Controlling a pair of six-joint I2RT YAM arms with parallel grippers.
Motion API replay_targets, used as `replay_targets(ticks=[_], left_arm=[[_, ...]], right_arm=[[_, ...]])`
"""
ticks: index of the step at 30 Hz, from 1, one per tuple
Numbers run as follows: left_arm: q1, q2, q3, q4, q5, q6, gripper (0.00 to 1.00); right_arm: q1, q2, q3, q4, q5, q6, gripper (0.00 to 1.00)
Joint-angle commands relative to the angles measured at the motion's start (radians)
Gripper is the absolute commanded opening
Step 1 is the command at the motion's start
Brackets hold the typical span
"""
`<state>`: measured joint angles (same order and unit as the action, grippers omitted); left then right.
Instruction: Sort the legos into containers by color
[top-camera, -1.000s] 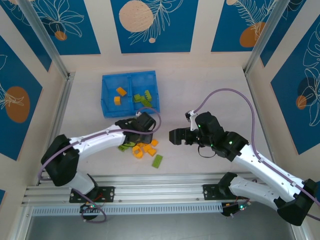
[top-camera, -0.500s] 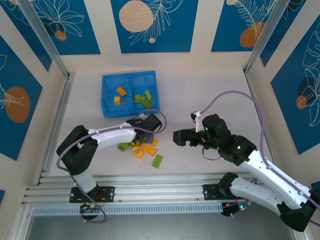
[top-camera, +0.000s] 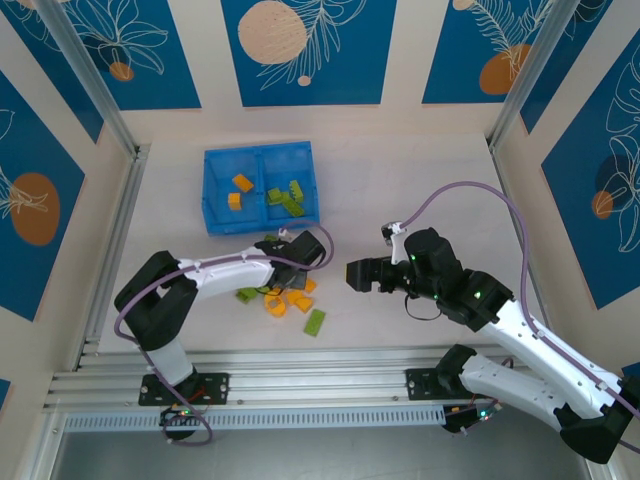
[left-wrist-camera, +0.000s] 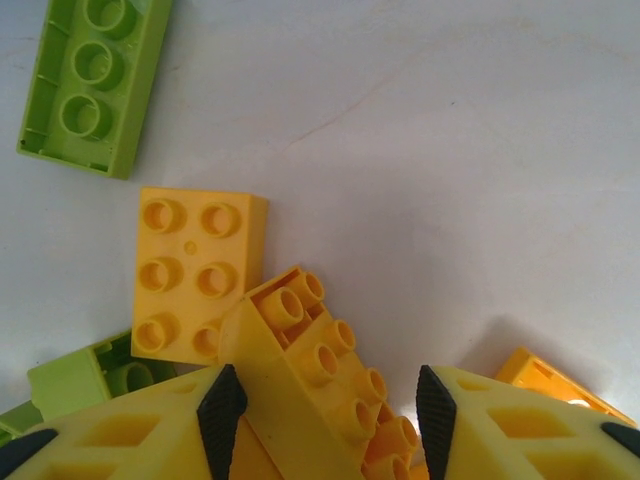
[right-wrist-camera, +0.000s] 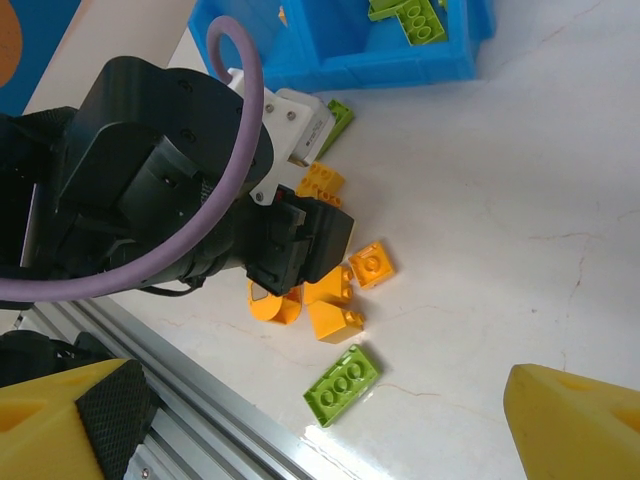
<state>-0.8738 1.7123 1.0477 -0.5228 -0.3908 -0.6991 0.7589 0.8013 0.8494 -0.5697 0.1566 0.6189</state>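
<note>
Over last second left arm lowered a little above loose legos (top-camera: 283, 300) on surface, near side of blue tray (top-camera: 216, 172); now near-still. Its left fingers (left-wrist-camera: 222, 405) spread, straddling tilted orange-yellow brick (left-wrist-camera: 300, 375), not yet pinching. Meanwhile right fingers (right-wrist-camera: 110, 412) spread, idle, well right of tray. Grasp likely next

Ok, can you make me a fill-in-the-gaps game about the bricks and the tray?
1. The tray is coloured ____.
2. Seen from the top camera, the green bricks inside it lie in its ____ compartment.
3. The lone brick nearest the rail is ____.
4. The gripper over the loose pile belongs to the ____ arm.
Missing words: blue; right; green; left.
</note>
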Motion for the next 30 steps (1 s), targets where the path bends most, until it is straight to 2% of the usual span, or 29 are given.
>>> replay_targets(ticks=[1, 14, 24, 30], left_arm=[[-0.021, 0.007, -0.035, -0.034, -0.015, -0.031, 0.56], [-0.024, 0.112, 0.005, -0.041, -0.063, -0.008, 0.56], [-0.024, 0.141, 0.082, -0.011, 0.007, 0.019, 0.33], [-0.024, 0.067, 0.100, -0.023, 0.024, 0.025, 0.26]], right_arm=[[-0.003, -0.019, -0.007, -0.009, -0.009, 0.018, 0.93], [-0.003, -0.028, -0.007, -0.017, -0.009, 0.025, 0.93], [-0.003, -0.028, -0.010, -0.019, -0.005, 0.024, 0.93], [-0.003, -0.028, -0.007, -0.021, -0.009, 0.025, 0.94]])
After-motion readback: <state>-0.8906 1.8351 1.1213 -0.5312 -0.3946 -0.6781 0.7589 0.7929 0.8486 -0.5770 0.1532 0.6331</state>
